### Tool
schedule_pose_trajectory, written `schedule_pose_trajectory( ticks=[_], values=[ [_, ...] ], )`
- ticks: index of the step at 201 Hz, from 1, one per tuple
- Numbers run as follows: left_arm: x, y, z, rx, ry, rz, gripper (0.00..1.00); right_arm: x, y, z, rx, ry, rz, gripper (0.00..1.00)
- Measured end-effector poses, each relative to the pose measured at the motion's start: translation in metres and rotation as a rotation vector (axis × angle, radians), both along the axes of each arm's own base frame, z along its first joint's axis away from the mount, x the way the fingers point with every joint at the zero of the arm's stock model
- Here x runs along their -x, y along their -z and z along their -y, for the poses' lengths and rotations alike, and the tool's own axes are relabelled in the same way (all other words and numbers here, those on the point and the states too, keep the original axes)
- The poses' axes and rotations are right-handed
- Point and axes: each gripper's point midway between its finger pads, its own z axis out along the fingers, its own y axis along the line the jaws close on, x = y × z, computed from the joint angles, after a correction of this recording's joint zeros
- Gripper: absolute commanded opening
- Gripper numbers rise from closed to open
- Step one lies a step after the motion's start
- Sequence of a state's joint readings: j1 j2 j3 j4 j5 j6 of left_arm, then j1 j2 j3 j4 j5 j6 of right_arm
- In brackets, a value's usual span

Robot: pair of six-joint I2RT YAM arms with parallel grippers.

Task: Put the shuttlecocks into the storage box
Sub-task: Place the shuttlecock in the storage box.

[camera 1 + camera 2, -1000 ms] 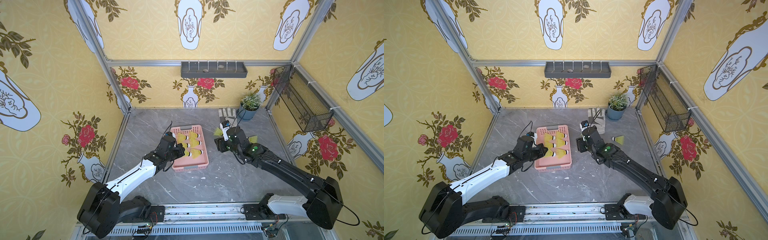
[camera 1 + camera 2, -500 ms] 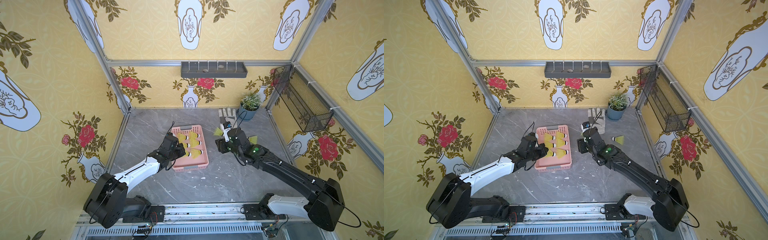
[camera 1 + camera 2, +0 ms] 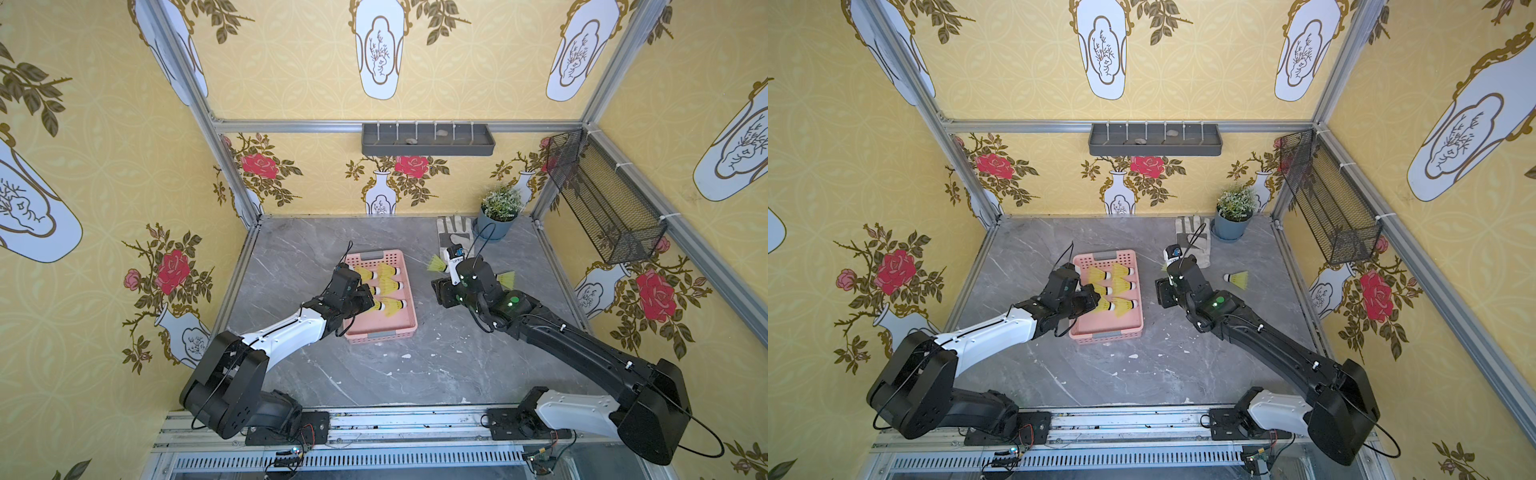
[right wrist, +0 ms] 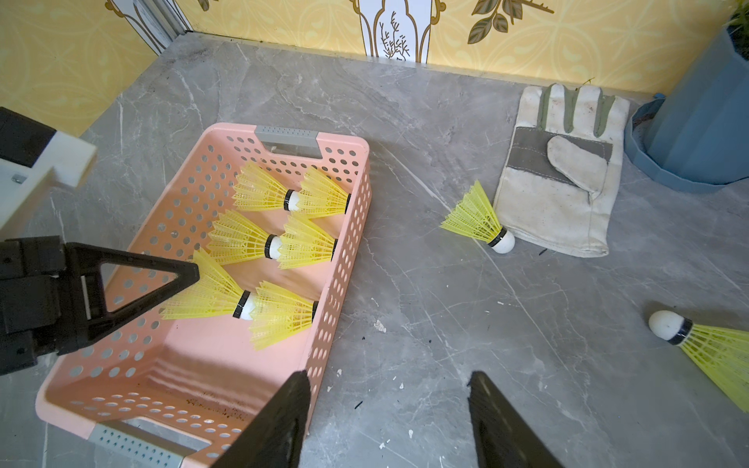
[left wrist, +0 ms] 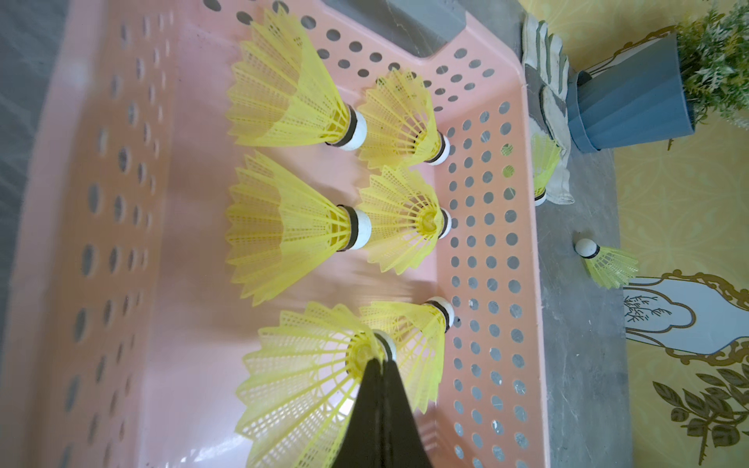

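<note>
While the storage box point(image 4: 202, 364) holds six shuttlecocks point(image 4: 259, 190), two lie outside.

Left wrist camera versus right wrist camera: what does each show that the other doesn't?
Left wrist only: the left end effector seen from behind, shut on the skirt of the held shuttlecock. Right wrist only: the right end effector, open and empty, and the near handle of the pink basket. Both: the basket itself, five other shuttlecocks lying in it, two loose shuttlecocks outside it, the glove, the plant pot.
</note>
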State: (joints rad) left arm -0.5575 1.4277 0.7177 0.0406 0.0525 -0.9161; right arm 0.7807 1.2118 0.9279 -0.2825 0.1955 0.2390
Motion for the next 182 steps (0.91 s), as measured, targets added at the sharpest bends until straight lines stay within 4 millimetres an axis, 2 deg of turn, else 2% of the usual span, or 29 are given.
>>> schedule_pose_trajectory(
  ticks=[143, 167, 182],
  values=[
    [-0.003, 0.019, 0.000, -0.030, -0.006, -0.041, 0.00, 0.001, 0.004, 0.002, 0.004, 0.004, -0.008, 0.64],
    [-0.004, 0.022, 0.000, -0.037, -0.010, -0.045, 0.05, 0.001, 0.004, 0.002, 0.004, 0.004, -0.009, 0.64],
    [-0.004, 0.023, -0.001, -0.042, -0.014, -0.045, 0.11, 0.001, 0.004, 0.002, 0.004, 0.004, -0.009, 0.64]
  ],
)
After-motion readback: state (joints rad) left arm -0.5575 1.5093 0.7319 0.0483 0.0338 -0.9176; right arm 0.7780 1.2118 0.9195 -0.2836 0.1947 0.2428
